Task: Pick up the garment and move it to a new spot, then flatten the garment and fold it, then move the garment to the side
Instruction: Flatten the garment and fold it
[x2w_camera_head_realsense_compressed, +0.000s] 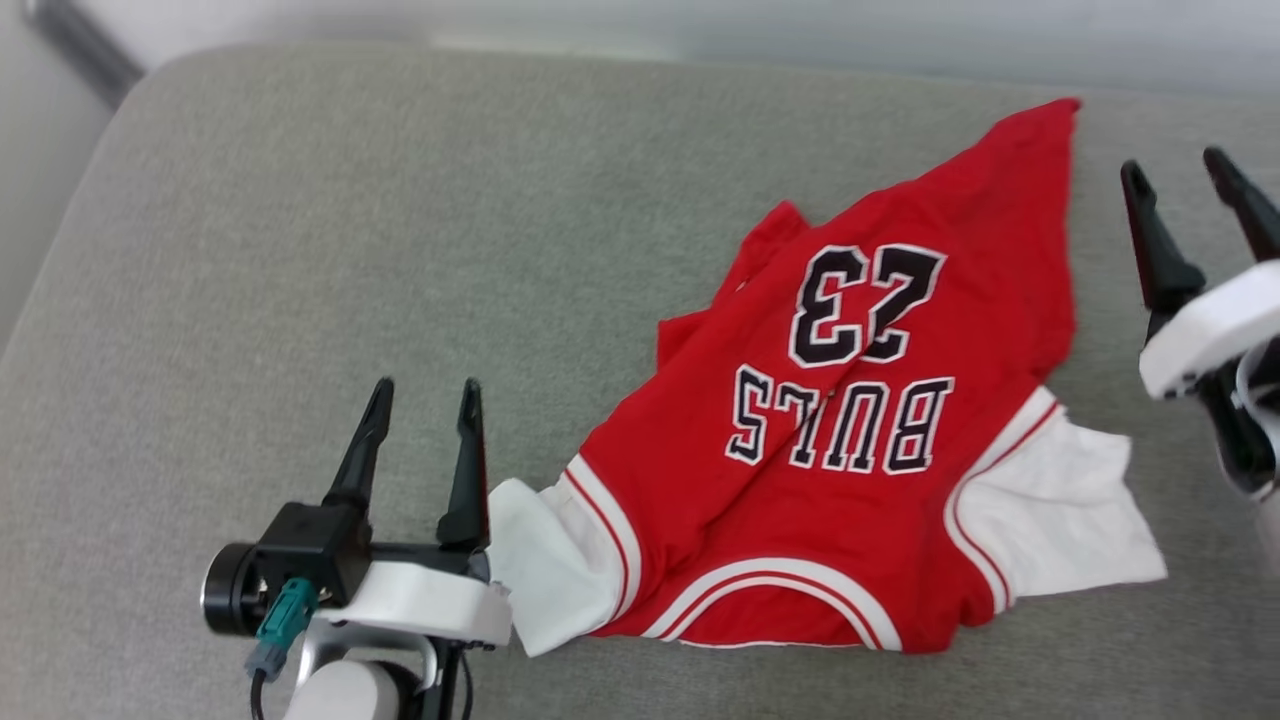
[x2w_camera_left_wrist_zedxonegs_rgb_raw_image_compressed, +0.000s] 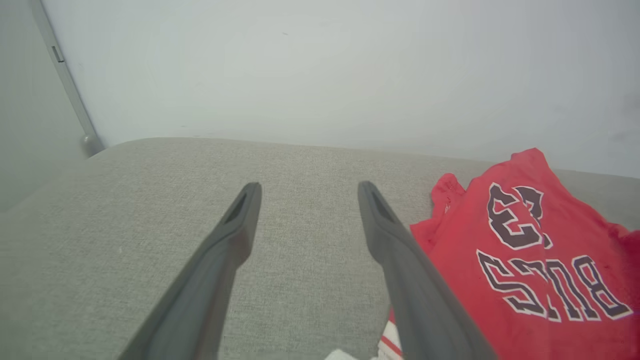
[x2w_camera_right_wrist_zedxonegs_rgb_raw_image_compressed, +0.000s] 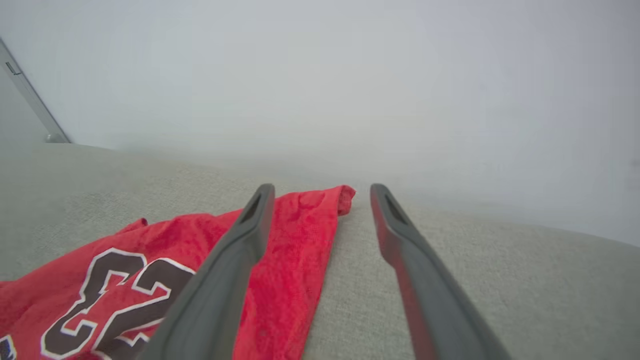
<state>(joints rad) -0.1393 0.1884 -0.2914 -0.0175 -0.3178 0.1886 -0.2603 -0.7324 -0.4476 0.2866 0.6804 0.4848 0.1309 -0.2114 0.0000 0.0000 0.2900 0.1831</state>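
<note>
1. Cushion (x2w_camera_head_realsense_compressed: 250, 200) of grey weave spans the frame as the work surface.
2. Lower left: the left gripper (x2w_camera_head_realsense_compressed: 425, 385), fingers apart and empty, sits just beside the white sleeve (x2w_camera_head_realsense_compressed: 545, 560), probably ready to pull that side flat.
3. Right of centre: the garment (x2w_camera_head_realsense_compressed: 760, 520) lies rumpled, chest lettering up, its left side bunched.
4. Right edge: the right gripper (x2w_camera_head_realsense_compressed: 1172, 165), fingers spread and holding nothing, hovers near the garment's far corner.

We find bright, even, diffuse light throughout. Shadows are faint: a thin dark line under the edge of the shirt (x2w_camera_head_realsense_compressed: 850, 420) on the grey cushion (x2w_camera_head_realsense_compressed: 300, 250). The head view softens toward its far edge. Both wrist views look hazy, with the wall (x2w_camera_left_wrist_zedxonegs_rgb_raw_image_compressed: 320, 75) washed out and featureless.
</note>
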